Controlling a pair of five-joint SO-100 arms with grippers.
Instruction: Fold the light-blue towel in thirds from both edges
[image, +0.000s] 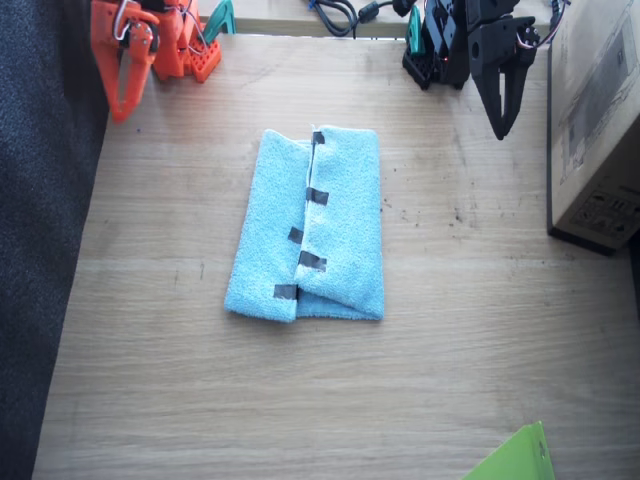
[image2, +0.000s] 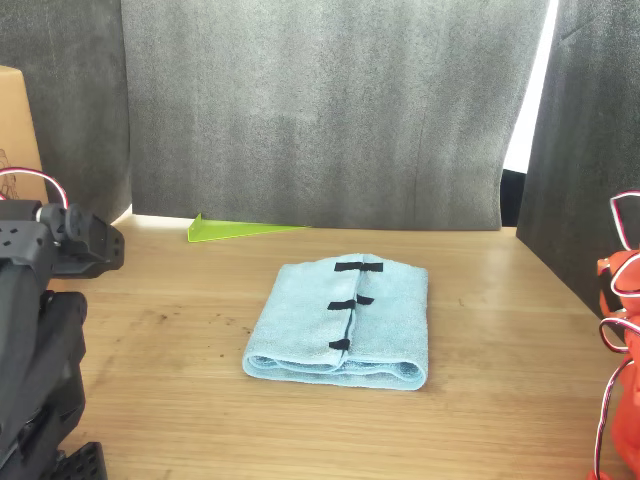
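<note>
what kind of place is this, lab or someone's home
Probably a lab or hobby bench set up for recording: a wooden table screened by dark foam panels, with cables and a cardboard box at its edge.

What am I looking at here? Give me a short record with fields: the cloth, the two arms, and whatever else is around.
cloth: light-blue towel, folded, both edges meeting along the middle
markers: black tape strips at the seam
left arm: black, left gripper off the towel, holding nothing
right arm: orange, right gripper off the towel, holding nothing
surface: wooden table
other: cardboard box, lime-green sheet corner
</note>
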